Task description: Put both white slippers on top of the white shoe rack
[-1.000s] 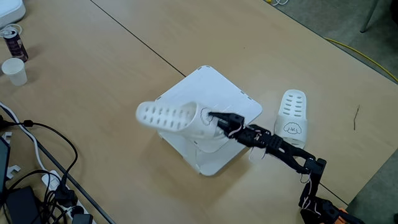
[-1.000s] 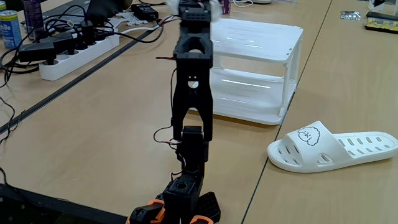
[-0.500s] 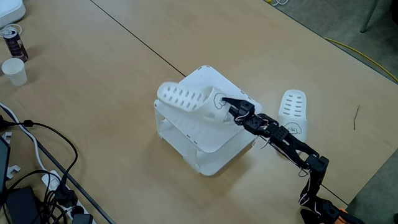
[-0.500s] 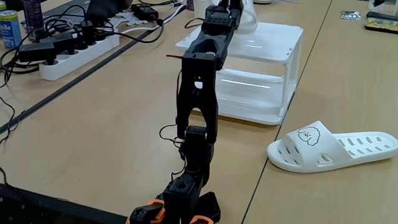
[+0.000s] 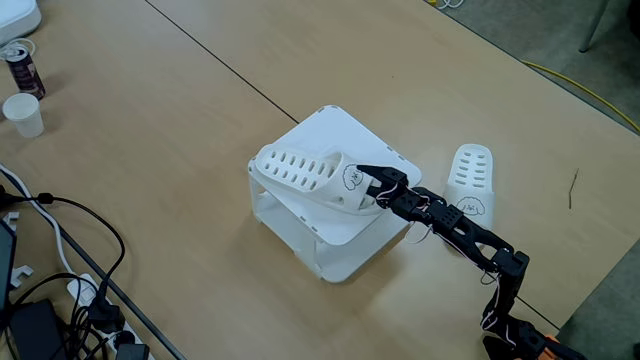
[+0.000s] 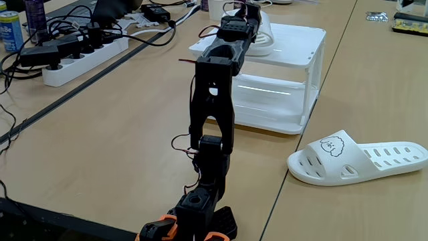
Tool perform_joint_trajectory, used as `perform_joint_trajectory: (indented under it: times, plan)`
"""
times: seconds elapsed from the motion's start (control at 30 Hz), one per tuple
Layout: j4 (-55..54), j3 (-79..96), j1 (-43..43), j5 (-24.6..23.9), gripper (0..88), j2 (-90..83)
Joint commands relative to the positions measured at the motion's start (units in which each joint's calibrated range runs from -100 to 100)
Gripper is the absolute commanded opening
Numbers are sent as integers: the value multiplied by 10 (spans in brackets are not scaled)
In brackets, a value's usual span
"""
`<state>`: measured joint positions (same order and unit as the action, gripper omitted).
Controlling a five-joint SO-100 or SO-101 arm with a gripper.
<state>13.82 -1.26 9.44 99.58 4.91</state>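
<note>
One white slipper (image 5: pixel 305 176) lies on the flat top of the white shoe rack (image 5: pixel 352 134), its heel end at the rack's left edge in that fixed view. My gripper (image 5: pixel 368 184) is letting go of the slipper's strap edge beside the puppy face. From the low fixed view, the gripper (image 6: pixel 246 15) sits over the rack (image 6: pixel 284 80), with the slipper (image 6: pixel 265 31) partly hidden behind the arm. The second white slipper (image 5: pixel 470 180) lies flat on the table to the right of the rack, also seen as a slipper (image 6: pixel 358 159) with its puppy face up.
A paper cup (image 5: pixel 23 113) and a can (image 5: pixel 21 66) stand at the far left. Cables and plugs (image 5: pixel 60 290) crowd the lower left corner. A power strip (image 6: pixel 80 57) and a blue can (image 6: pixel 10 30) lie left of the arm.
The slipper, held raised and off the rack's left side a second ago, has been carried right and lowered onto the rack top. The second slipper has not moved.
</note>
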Motion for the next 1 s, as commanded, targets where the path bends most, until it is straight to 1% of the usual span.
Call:
perform_joint_trajectory:
  times: [0.0, 0.37, 0.5, 0.97]
  plan:
    - [-3, -20, 13, 4, 224, -16]
    - [-4, -22, 71, 4, 226, -17]
    - [-4, -47, 89, 4, 226, -16]
    - [-6, -64, 119, 4, 226, -16]
